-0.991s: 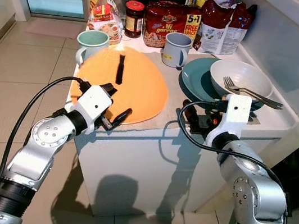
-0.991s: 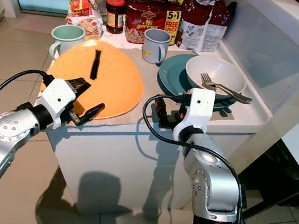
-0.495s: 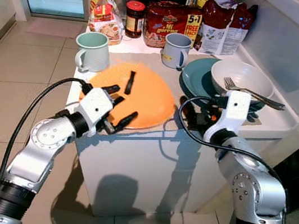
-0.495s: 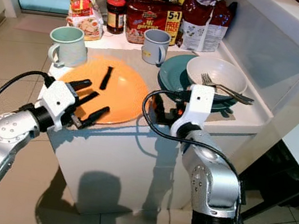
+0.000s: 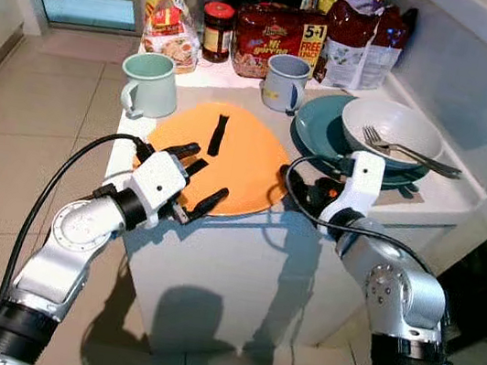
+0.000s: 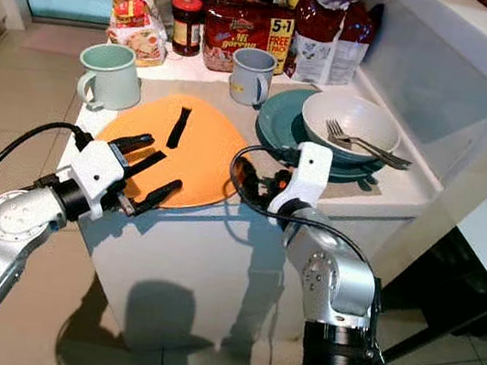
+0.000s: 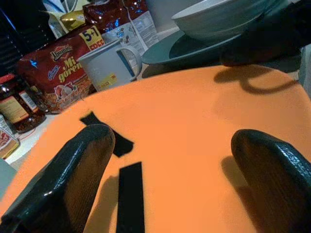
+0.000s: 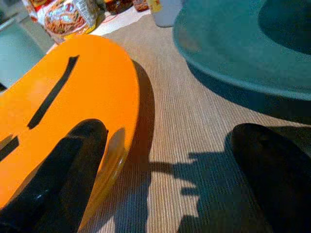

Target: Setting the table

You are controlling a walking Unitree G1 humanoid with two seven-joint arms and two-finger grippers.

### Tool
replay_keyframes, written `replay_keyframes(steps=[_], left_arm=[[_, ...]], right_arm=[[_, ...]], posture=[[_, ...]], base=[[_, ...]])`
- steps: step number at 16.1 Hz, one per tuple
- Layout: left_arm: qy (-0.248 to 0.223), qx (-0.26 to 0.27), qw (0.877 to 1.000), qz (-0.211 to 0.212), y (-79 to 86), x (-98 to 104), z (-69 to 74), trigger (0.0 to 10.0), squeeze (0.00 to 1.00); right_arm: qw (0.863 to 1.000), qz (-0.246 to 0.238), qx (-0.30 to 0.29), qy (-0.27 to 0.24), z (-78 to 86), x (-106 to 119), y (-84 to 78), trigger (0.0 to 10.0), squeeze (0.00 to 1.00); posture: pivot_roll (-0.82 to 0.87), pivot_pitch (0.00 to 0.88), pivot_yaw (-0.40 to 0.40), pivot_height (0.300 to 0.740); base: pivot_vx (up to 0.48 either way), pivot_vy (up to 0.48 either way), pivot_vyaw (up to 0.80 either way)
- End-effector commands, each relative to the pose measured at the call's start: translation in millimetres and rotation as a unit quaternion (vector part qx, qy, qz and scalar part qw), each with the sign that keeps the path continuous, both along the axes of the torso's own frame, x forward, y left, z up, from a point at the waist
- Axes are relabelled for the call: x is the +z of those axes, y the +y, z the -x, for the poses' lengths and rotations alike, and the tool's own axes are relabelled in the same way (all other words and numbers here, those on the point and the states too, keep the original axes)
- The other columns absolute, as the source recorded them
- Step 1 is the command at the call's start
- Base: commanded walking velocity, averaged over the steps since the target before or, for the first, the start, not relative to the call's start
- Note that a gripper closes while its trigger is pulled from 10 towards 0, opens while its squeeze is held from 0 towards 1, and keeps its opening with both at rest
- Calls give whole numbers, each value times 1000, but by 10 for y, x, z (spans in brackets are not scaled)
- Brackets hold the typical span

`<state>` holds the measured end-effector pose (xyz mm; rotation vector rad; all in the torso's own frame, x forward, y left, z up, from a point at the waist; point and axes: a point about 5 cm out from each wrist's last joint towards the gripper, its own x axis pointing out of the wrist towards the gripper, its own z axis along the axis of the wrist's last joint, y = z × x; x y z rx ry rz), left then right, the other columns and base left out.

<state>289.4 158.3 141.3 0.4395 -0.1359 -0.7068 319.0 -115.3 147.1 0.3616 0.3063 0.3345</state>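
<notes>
An orange placemat (image 5: 233,158) with black strips on it lies on the counter. My left gripper (image 5: 200,176) is open over the mat's near left edge, one finger on either side of orange surface (image 7: 180,141) with a black strip on it, holding nothing. My right gripper (image 5: 302,190) is open at the mat's right edge. One of its fingers (image 8: 68,165) is over the mat's rim and the other is above the beige cloth (image 8: 184,131), near the teal plate (image 8: 228,43).
A white bowl (image 5: 392,124) with a fork (image 5: 410,153) sits on the teal plate (image 5: 318,131) at the right. A mint mug (image 5: 150,84) and a blue-grey mug (image 5: 284,82) stand behind the mat. A jar (image 5: 217,30) and food packets (image 5: 281,33) line the back.
The orange mat, held up and tilted one second ago, now lies flatter and further right. My left gripper stayed open. My right gripper moved left to the mat's rim.
</notes>
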Motion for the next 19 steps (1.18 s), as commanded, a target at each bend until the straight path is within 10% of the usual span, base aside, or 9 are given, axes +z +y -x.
replay_keyframes(steps=[1, 12, 13, 14, 19], left_arm=[[42, -3, 999, -24, -24, -220, 57, 10000, 0], [31, -4, 999, -21, -129, -344, 129, 10000, 0], [31, -5, 999, -21, -132, -348, 130, 10000, 0], [31, -6, 999, -22, -136, -350, 131, 10000, 0], [28, -7, 999, -23, -143, -349, 117, 10000, 0]], right_arm=[[1000, -18, -7, -5, -52, 58, -26, 10000, 1000], [981, -145, 121, 34, -92, 13, 145, 10000, 1000], [978, -159, 129, 43, -78, 1, 162, 4941, 0], [976, -170, 127, 49, -78, -14, 164, 0, 0], [973, -186, 130, 50, -80, -16, 146, 0, 0]], posture=[[111, 0, -34, 740], [111, 0, -56, 740], [111, 0, -56, 740], [111, 0, -56, 740], [110, 0, -55, 740]], base=[[0, 0, 0], [0, 0, 0], [0, 0, 0], [0, 0, 0], [0, 0, 0]])
